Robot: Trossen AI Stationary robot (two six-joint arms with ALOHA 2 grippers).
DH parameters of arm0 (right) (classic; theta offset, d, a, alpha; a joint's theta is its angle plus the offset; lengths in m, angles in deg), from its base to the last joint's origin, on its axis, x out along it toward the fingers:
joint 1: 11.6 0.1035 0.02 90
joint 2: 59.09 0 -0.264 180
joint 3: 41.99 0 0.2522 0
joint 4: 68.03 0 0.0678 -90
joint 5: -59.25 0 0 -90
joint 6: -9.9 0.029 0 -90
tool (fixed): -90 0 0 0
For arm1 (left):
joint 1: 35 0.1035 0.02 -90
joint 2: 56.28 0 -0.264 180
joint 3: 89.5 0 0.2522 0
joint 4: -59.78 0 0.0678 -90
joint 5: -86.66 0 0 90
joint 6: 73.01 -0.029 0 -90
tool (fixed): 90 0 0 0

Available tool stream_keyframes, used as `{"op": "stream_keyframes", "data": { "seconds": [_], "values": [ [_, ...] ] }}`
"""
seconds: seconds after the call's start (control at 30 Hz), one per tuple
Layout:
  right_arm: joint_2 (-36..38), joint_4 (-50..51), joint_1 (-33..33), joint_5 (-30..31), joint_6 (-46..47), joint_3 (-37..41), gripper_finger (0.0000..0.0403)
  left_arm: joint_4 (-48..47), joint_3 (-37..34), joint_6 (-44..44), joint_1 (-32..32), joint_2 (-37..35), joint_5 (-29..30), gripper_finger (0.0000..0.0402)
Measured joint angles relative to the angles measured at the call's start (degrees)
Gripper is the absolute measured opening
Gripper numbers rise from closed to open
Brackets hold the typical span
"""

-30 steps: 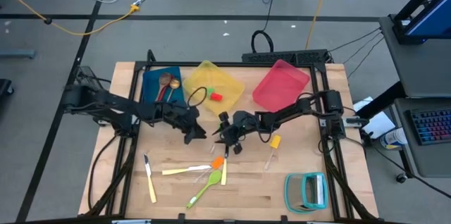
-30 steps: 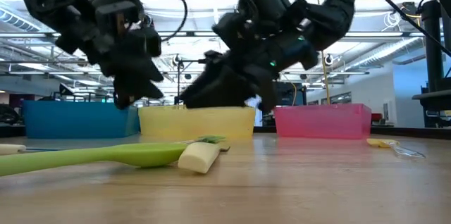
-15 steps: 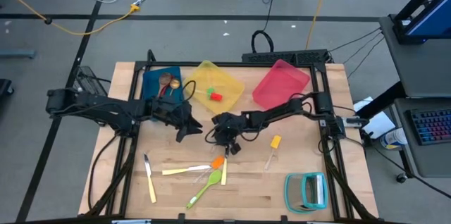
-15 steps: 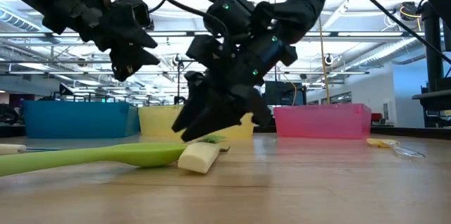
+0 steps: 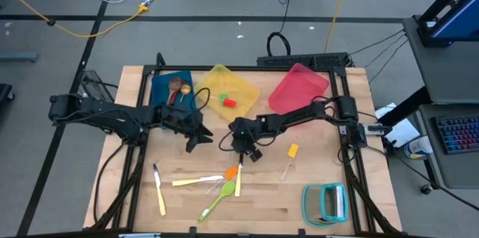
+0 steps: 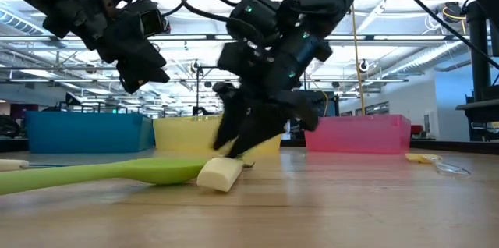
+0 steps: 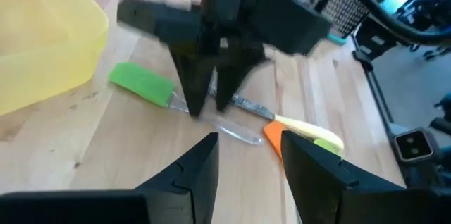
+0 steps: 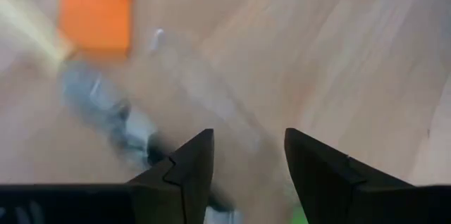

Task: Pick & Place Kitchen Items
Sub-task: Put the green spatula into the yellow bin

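Observation:
A tiny green spatula (image 7: 139, 83) lies on the wooden table (image 5: 337, 156) near the yellow bin (image 5: 224, 92), its thin handle (image 7: 246, 106) running toward the orange spatula (image 7: 271, 136). My right gripper (image 7: 208, 108) points steeply down, open, its fingertips on either side of that handle at the table top (image 6: 238, 145). My left gripper (image 5: 196, 139) hangs open in the air to the left of it, holding nothing. An orange spatula (image 5: 231, 171), a lime-green spoon (image 5: 217, 199) and cream-handled cutlery (image 5: 159, 189) lie nearer the front edge. A yellow spatula (image 5: 291, 150) lies to the right. My right gripper comes at the green spatula's handle (image 7: 236, 102) from above, its fingers lying across it, one on each side. Whether the fingertips touch the handle or the table, I cannot tell.
A blue bin (image 5: 171, 88) with wooden and brass spoons, the yellow bin with small red and green items, and a pink bin (image 5: 297, 88) stand along the far edge. A teal-framed rack (image 5: 327, 202) lies at the near right corner.
My right gripper has tipped steeply downward and come down to the table at the green spatula, shifting slightly toward the table's left. My left gripper has drawn back toward the left edge and risen, rolling a little.

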Motion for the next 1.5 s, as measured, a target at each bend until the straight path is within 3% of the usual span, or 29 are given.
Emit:
{"op": "stream_keyframes", "data": {
  "seconds": [0.4, 0.7, 0.83, 1.13, 1.37, 1.5],
  "values": [
    [-0.6, 0.1, -0.2, -2.4, -9.1, 0.0, 0.016, -1.0, 0.0, -1.8, 0.0, 0.0, 0.0, 0.0157],
    [-2.7, -3.2, -1.2, -3.9, -6.0, 0.0, 0.0158, -2.0, 0.0, -1.7, 0.2, 0.0, 0.4, 0.0157],
    [-3.8, -3.4, -1.7, -4.7, -6.0, -0.1, 0.0125, -2.0, 0.0, -1.7, 0.2, 0.0, 1.0, 0.0157],
    [-5.6, -12.1, -1.8, -3.0, -5.4, 0.0, 0.0008, -2.1, 0.0, -1.7, 0.2, 0.0, 1.2, 0.0157],
    [-5.7, -17.1, -2.4, -2.4, 4.2, 0.1, 0.0007, -3.3, 0.0, -2.4, 0.2, 0.0, 1.4, 0.0157],
    [-5.7, -17.1, -2.4, -2.7, 6.8, 0.1, 0.0009, -5.6, 0.0, -3.4, -0.4, 0.2, 5.7, 0.0157]
  ]
}}
